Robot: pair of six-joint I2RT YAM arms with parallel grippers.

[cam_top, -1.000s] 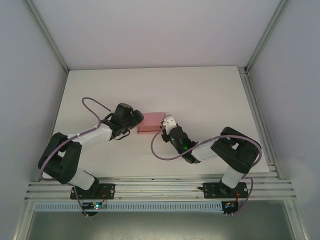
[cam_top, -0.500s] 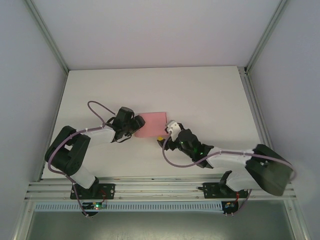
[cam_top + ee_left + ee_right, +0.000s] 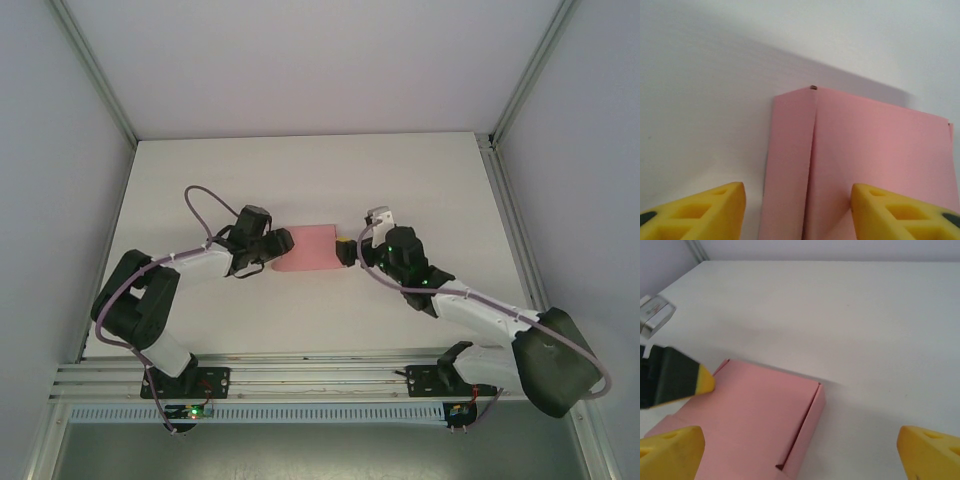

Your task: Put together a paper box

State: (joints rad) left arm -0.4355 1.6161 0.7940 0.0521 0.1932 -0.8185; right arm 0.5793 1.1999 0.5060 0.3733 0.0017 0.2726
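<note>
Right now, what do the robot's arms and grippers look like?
The left arm and right arm are white tubes with chunky black joints, and a thin purple cable loops along each. The left gripper and right gripper each have two yellow fingers with cut-out holes.

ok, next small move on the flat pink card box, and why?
Probably nudge the right gripper left to press the end flap of the flat pink card box home. Both grippers sit open at opposite ends, the left gripper able to brace, and the right wrist view shows a small gap at a flap corner.
</note>
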